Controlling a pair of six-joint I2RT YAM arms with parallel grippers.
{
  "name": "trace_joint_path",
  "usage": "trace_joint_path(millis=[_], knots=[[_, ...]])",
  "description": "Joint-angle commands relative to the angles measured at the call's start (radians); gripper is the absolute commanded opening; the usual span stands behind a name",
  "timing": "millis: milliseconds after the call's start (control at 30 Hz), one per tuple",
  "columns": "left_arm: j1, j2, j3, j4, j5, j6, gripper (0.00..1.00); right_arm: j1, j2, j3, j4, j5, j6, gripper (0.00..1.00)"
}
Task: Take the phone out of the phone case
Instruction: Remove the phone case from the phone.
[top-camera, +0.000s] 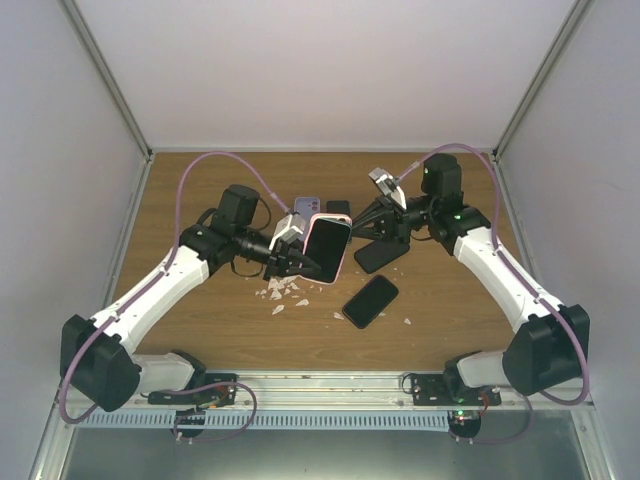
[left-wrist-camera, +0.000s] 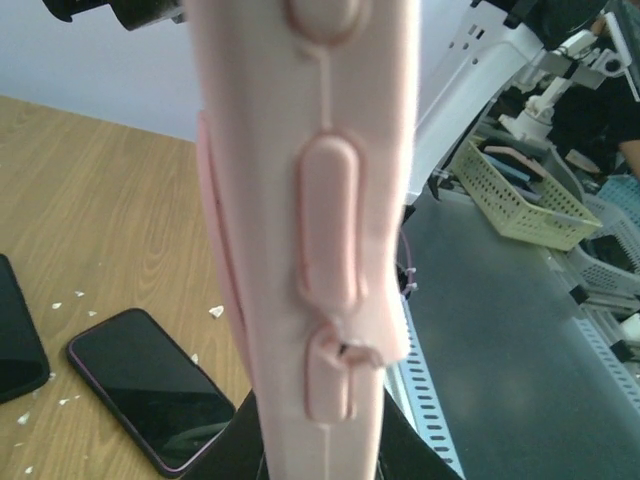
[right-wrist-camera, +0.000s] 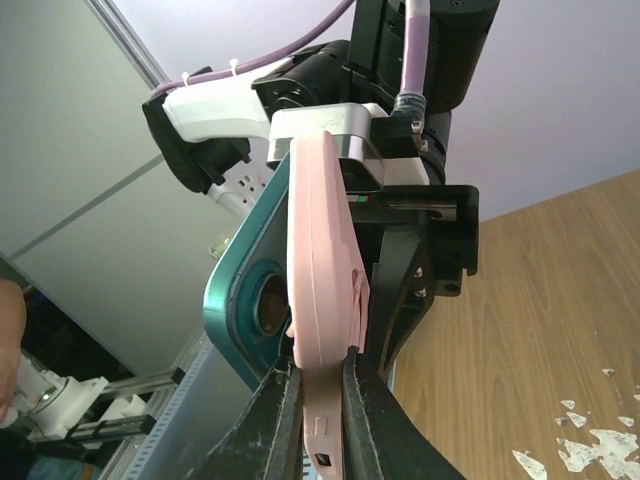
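A pink phone case (top-camera: 346, 250) stands on edge above the table's middle, held between both arms. The phone's dark screen (top-camera: 327, 248) faces the front. My left gripper (top-camera: 300, 258) is shut on the case from the left. Its black fingers (left-wrist-camera: 412, 452) flank the case's button edge (left-wrist-camera: 330, 220). My right gripper (top-camera: 358, 228) comes in from the right, and its fingertips (right-wrist-camera: 322, 400) pinch the case's end (right-wrist-camera: 320, 250). In the right wrist view the teal phone (right-wrist-camera: 235, 290), camera lens showing, stands slightly off the case at that corner.
A loose black phone (top-camera: 370, 300) lies in front of the held case, and another (top-camera: 380, 255) lies under the right gripper. A purple phone (top-camera: 307, 208) and a dark one (top-camera: 338, 207) lie behind. White crumbs (top-camera: 285, 290) litter the wood.
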Motion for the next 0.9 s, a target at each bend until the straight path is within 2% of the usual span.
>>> trace_joint_path(millis=[0,167,333,400,433,500,767,867], knots=[[-0.082,-0.056,0.054,-0.009,0.130,0.147,0.00,-0.018,0.024,0.027,0.057,0.173,0.007,0.00],[-0.081,-0.038,0.055,0.176,0.115,-0.081,0.00,0.054,0.008,0.049,-0.081,0.298,-0.149,0.01],[-0.083,-0.018,0.068,0.185,0.120,-0.091,0.00,0.066,0.010,0.059,-0.110,0.378,-0.188,0.03],[-0.083,-0.015,0.067,0.182,0.121,-0.096,0.00,0.067,0.008,0.060,-0.108,0.365,-0.189,0.10],[-0.082,-0.010,0.066,0.183,0.123,-0.100,0.00,0.067,0.009,0.058,-0.104,0.343,-0.186,0.18],[-0.082,-0.003,0.065,0.186,0.125,-0.106,0.00,0.075,0.009,0.054,-0.095,0.299,-0.178,0.24],[-0.081,0.027,0.075,0.216,0.107,-0.133,0.00,0.103,-0.001,0.038,-0.119,0.230,-0.199,0.37],[-0.079,0.047,0.084,0.253,0.103,-0.178,0.00,0.121,0.003,0.016,-0.113,0.217,-0.193,0.38]])
